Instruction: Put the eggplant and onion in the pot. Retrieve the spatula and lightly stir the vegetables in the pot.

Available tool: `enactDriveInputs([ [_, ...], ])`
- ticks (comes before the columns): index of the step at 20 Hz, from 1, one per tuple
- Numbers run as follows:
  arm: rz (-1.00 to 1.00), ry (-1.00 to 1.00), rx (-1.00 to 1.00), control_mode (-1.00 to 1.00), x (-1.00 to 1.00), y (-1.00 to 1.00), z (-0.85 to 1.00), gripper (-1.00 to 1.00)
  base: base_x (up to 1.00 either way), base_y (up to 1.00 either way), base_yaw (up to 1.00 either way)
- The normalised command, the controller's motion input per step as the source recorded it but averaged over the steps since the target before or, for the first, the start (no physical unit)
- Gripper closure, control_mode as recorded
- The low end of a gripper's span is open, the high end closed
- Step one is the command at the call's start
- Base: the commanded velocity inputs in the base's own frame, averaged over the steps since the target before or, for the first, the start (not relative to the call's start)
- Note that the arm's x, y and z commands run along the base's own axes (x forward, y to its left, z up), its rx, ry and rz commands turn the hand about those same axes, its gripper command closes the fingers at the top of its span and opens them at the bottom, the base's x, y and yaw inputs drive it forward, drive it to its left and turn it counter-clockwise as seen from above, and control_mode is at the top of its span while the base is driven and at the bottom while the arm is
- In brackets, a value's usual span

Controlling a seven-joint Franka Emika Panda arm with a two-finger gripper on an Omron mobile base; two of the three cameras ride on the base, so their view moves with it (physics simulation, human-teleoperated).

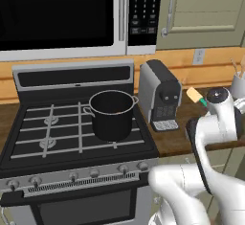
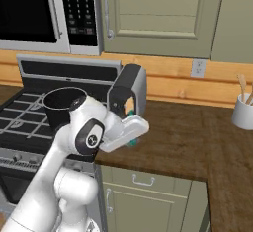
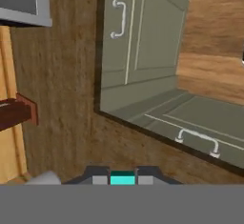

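The spatula (image 1: 195, 96) sits clamped in the gripper (image 3: 122, 178), just right of the coffee machine (image 1: 160, 95) and above the wooden counter (image 2: 188, 142). Its long axis slants, the pale blade end up and toward the machine, the green part (image 3: 122, 178) pinched between the closed fingers. The pot (image 1: 111, 114) stands on the stove (image 1: 72, 133), left of the machine.

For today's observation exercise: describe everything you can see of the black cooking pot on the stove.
The black cylindrical cooking pot has a thin silver rim and a small silver side handle showing on each side. It looks like dark metal. It stands upright and lidless on the grey grates of the black stove, at the right front, beside the silver-and-black coffee machine. Nothing else touches it.
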Motion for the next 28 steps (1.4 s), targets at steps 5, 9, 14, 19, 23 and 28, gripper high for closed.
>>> enactDriveInputs([
  [5,0.35,0.42,-0.27,-1.00,-0.05,0.79,1.00,1.00,0.00,0.00,0.00],
  [9,0.33,0.56,-0.20,-1.00,0.00,0.74,1.00,1.00,0.00,0.00,0.00],
  [14,0.18,0.60,-0.18,-1.00,0.36,0.72,1.00,1.00,0.00,0.00,0.00],
  [19,0.11,0.58,-0.15,-1.00,0.34,0.69,0.99,1.00,0.00,0.00,0.00],
  [23,0.15,0.52,-0.28,-1.00,0.61,0.67,0.30,1.00,0.00,0.00,0.00],
  [28,0.19,0.41,-0.31,-1.00,0.35,0.47,0.10,1.00,0.00,0.00,0.00],
])
